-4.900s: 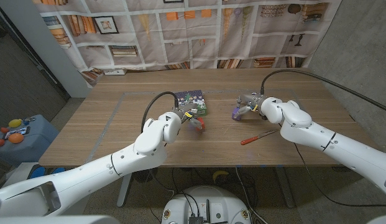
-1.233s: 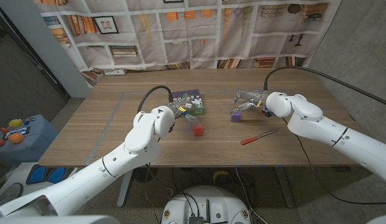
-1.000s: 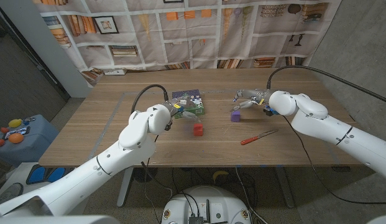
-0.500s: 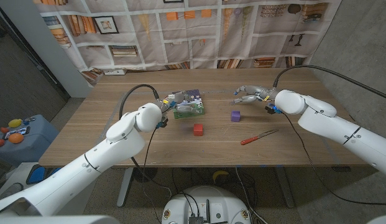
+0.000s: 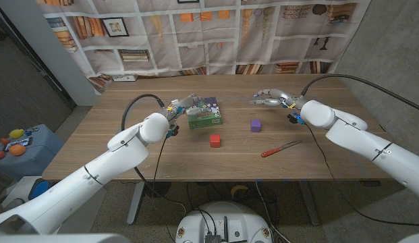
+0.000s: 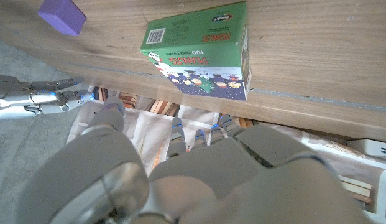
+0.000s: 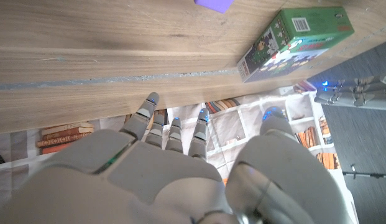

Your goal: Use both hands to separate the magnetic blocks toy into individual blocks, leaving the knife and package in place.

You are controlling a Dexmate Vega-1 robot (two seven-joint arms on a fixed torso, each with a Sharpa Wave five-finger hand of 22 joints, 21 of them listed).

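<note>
Both robot hands withdrawn, red block (image 5: 214,140), purple block (image 5: 256,125) apart

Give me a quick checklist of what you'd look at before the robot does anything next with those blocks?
1. Blocks apart: red block and purple block sit separately on the table: ok.
2. Left hand holding nothing, fingers spread: ok.
3. Right hand holding nothing: ok.
4. Knife lying untouched near the front edge: ok.
5. Package undisturbed; left hand hovers close beside it, contact: cannot tell.
6. Further blocks hidden behind the package: cannot tell.
</note>
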